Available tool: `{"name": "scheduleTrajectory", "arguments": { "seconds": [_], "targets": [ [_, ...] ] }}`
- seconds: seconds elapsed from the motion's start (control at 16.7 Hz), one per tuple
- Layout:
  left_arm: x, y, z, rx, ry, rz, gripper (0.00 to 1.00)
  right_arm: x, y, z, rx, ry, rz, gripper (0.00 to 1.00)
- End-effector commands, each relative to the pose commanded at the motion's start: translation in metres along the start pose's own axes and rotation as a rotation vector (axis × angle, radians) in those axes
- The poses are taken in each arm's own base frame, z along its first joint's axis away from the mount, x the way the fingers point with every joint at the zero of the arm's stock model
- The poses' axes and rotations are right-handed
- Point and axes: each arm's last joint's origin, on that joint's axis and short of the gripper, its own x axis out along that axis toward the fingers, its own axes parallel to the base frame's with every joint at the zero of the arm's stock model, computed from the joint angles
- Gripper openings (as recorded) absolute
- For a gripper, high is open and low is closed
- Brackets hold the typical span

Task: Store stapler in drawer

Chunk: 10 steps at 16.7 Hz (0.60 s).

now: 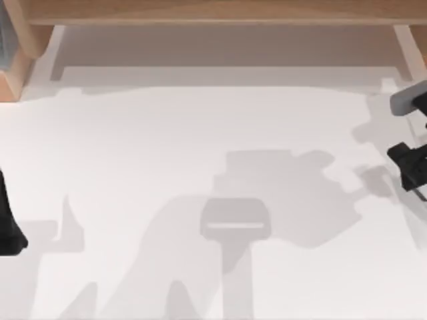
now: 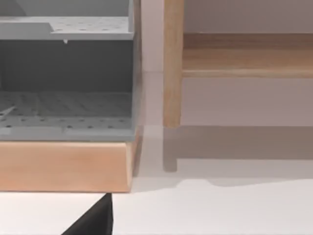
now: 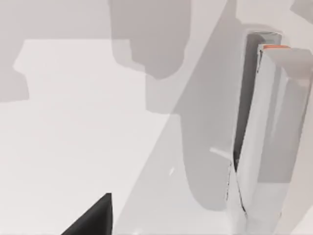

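Note:
The stapler (image 3: 259, 132) is a long white and light-grey bar with a thin dark stripe and an orange end. It lies flat on the white table, close in front of my right gripper in the right wrist view. My right gripper (image 1: 408, 163) sits at the table's right edge, holding nothing that I can see. The drawer (image 2: 68, 115) is a grey perforated unit on a wooden base, seen in the left wrist view. My left gripper (image 1: 8, 223) is parked at the table's left edge.
A wooden shelf frame (image 1: 213, 13) runs along the back, with an upright post (image 2: 172, 63) beside the drawer unit. A light-grey bar (image 1: 404, 101) shows at the right edge behind my right gripper; I cannot tell what it is. Shadows cross the middle of the table (image 1: 133, 147).

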Motion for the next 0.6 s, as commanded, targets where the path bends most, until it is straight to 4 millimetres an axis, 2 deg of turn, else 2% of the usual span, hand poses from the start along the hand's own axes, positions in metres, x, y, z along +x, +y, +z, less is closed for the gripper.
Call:
{"name": "scheduleTrajectory", "arguments": {
  "seconds": [0.12, 0.3, 0.42, 0.6],
  "targets": [
    [0.0, 0.0, 0.0, 0.0, 0.0, 0.0, 1.0, 0.019, 0.003, 0.001, 0.0, 0.001, 0.0, 1.0],
    [0.0, 0.0, 0.0, 0.0, 0.0, 0.0, 1.0, 0.046, -0.004, -0.001, 0.0, 0.003, 0.002, 1.0],
    [0.0, 0.0, 0.0, 0.0, 0.0, 0.0, 1.0, 0.054, -0.011, -0.003, 0.002, 0.001, -0.001, 1.0],
    [0.0, 0.0, 0.0, 0.0, 0.0, 0.0, 1.0, 0.054, -0.012, -0.003, 0.002, 0.0, -0.001, 1.0]
  ]
}}
